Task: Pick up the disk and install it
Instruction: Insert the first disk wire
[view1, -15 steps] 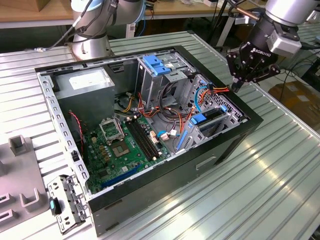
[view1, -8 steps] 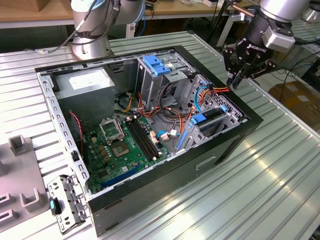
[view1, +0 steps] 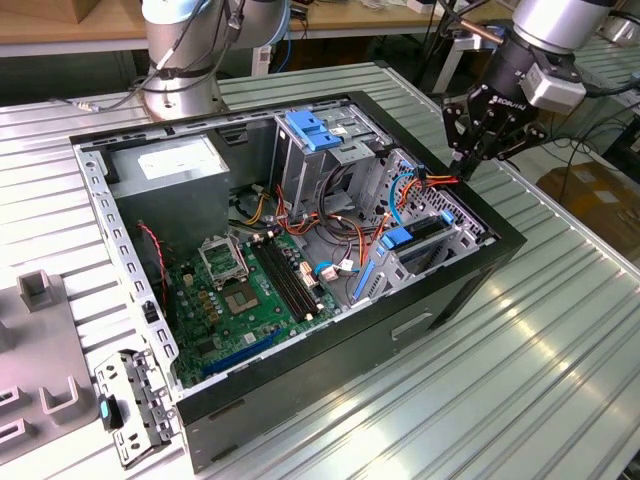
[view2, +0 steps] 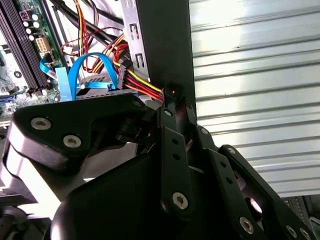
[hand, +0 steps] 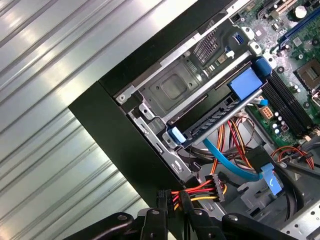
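**Disk in the cage, cable not yet in hand**
Your disk (hand: 220, 116) already sits edge-on in the drive cage (hand: 175, 87), blue rails showing. Your gripper (view1: 463, 172) hangs over the case rim (view1: 500, 240), fingers part open, apparently at the power plug (hand: 162, 198). Judging from this, plugging in is left.

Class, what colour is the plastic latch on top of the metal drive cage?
The latch is blue; exterior view.

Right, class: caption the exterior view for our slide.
Gripper at the rim of the open computer case, by coloured cables.
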